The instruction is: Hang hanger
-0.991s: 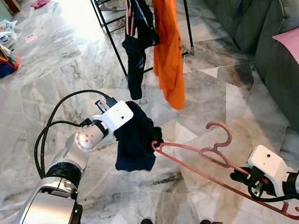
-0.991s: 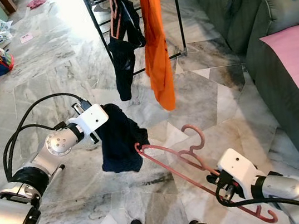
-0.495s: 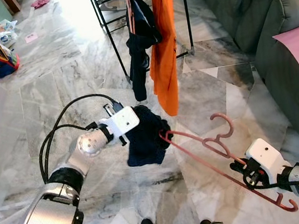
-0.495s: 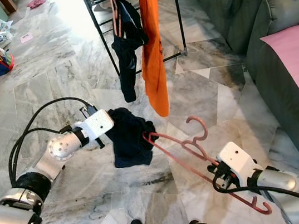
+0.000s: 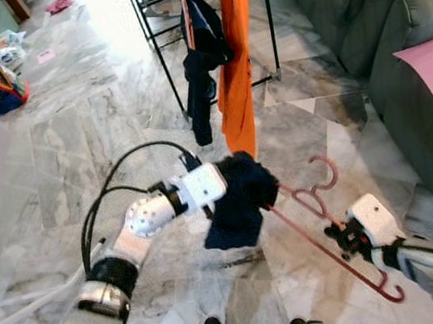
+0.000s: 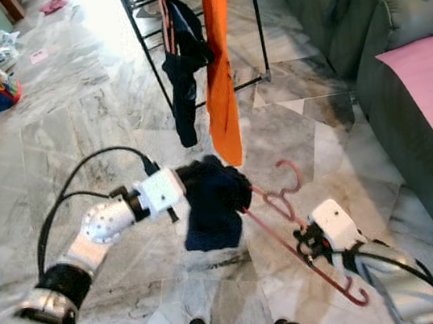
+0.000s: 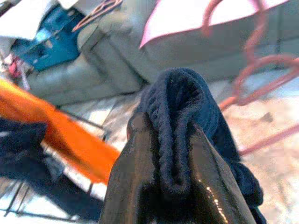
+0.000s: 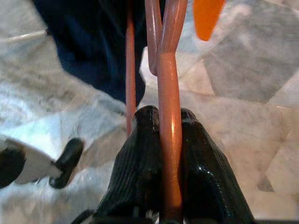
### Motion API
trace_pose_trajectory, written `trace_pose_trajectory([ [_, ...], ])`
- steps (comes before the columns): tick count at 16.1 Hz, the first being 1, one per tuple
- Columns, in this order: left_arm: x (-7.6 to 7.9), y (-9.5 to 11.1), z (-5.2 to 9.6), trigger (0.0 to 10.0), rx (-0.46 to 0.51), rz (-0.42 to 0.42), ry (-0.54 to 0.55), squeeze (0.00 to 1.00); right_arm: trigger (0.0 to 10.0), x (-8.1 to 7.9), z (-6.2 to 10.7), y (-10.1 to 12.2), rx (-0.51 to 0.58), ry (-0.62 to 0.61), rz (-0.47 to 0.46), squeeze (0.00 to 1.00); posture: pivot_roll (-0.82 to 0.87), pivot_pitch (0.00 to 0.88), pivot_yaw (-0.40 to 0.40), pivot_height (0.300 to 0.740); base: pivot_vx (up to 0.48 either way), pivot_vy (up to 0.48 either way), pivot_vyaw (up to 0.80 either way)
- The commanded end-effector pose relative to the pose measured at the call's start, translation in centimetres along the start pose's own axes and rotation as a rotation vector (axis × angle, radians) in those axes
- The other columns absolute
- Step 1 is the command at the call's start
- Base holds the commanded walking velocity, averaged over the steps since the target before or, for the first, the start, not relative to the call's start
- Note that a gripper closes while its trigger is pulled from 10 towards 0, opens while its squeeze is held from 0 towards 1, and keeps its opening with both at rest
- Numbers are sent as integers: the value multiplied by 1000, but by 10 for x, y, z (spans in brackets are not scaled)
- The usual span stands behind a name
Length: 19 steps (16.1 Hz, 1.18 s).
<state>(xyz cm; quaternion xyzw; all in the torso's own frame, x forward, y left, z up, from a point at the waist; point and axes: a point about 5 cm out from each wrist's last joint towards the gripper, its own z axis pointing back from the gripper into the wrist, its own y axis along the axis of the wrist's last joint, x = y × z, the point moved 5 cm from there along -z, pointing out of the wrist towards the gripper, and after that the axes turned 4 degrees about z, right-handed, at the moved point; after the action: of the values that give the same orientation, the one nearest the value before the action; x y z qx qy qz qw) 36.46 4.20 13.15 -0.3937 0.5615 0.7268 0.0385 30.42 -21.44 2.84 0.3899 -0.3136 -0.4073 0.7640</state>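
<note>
Over the last second the left gripper (image 5: pixel 221 184), fingers clamped on a fold of the dark blue garment (image 5: pixel 237 201), has carried it toward the right arm and slightly back from the drying rack (image 5: pixel 149 27). The right gripper (image 5: pixel 340 239), fingers pinched on a bar of the pink hanger (image 5: pixel 323 223), has lowered that hanger a little. The hanger's near end now sits against or inside the cloth; I cannot tell which. Hanger and garment are held above the marble floor (image 5: pixel 82 133), just short of the rack and below the orange garment (image 5: pixel 232 62) already hung there. Judgement: the garment is being threaded on; hanging on the rack comes afterwards.
</note>
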Motion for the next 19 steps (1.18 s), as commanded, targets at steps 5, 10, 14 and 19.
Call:
trace_pose_trajectory([
  [5, 41, -9, 10, 10000, 7, 39, -94, 0, 10000, 72, 9, 12, 131, -397, -355, 0, -23, 230, 108, 740, 0, 0, 0],
  [10, 75, -34, 14, 10000, -106, 77, -152, 0, 10000, 93, 20, 112, 480, -417, -596, 0, -40, 231, 102, 740, 0, 0, 0],
  [14, 83, -30, -2, 10000, -120, 50, -164, 0, 10000, 59, 11, 172, 627, -195, -769, 0, -54, 234, 93, 740, 0, 0, 0],
  [19, 110, -23, -13, 10000, -110, 36, -264, 0, 10000, 17, 10, 223, 745, -51, -713, 0, -77, 226, 95, 740, 0, 0, 0],
])
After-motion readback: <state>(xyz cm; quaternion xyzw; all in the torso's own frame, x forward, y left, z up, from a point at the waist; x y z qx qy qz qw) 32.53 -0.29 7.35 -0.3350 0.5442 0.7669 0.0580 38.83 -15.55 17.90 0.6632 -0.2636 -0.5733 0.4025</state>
